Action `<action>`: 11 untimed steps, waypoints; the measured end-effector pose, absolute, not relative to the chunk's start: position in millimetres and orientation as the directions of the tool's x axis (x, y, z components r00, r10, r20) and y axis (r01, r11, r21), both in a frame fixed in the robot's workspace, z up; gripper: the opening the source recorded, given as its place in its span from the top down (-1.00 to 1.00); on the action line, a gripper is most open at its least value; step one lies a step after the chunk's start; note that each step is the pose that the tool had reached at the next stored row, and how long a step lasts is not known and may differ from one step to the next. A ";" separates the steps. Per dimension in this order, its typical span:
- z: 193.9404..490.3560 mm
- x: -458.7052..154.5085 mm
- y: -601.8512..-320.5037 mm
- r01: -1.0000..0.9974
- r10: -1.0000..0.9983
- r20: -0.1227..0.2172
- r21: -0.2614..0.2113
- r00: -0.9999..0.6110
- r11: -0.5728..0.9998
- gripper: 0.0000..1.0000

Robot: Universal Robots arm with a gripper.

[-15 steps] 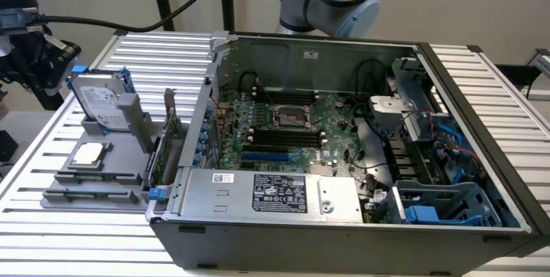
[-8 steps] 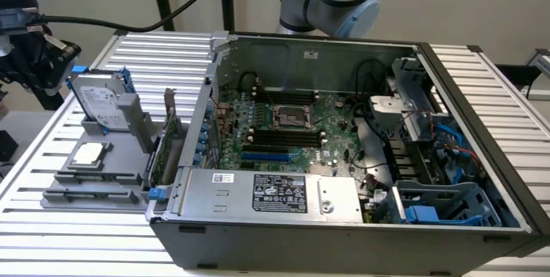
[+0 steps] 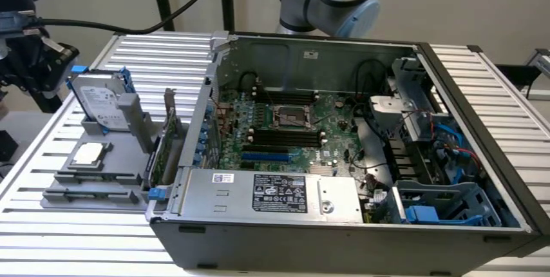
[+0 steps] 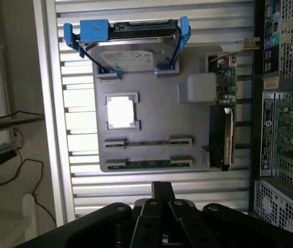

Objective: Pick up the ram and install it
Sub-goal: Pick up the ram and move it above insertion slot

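Note:
Two ram sticks stand on edge in a grey holder tray (image 4: pixel 157 119). One ram stick (image 4: pixel 149 164) is green and lies nearest my gripper; the other ram stick (image 4: pixel 147 142) sits one row further in. My gripper (image 4: pixel 162 188) hovers above the slatted table just off the tray's edge, short of the nearest stick. Its fingers are shut together and hold nothing. In the exterior view the tray (image 3: pixel 120 154) sits left of the open computer case (image 3: pixel 344 238). Black memory slots (image 3: pixel 279 136) run across the motherboard inside the case.
On the tray also stand a hard drive in a blue caddy (image 4: pixel 131 51), a square silver processor (image 4: pixel 120 112) and a green expansion card with a metal bracket (image 4: pixel 224 119). The case's power supply (image 3: pixel 275 193) and drive cage (image 3: pixel 447 206) flank the motherboard.

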State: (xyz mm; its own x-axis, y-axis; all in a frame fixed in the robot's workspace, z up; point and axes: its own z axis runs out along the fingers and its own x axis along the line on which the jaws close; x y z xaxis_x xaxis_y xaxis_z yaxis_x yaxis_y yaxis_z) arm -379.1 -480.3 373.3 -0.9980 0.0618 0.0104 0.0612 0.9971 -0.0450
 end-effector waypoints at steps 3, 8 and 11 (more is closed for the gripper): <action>372.2 -379.1 -490.1 0.061 0.062 0.011 -0.037 -0.998 0.997 0.79; 368.1 -379.2 -492.3 0.030 0.030 0.011 -0.029 -0.999 0.999 0.79; 366.1 -379.1 -492.3 -0.026 -0.026 0.011 -0.028 -1.000 0.999 0.79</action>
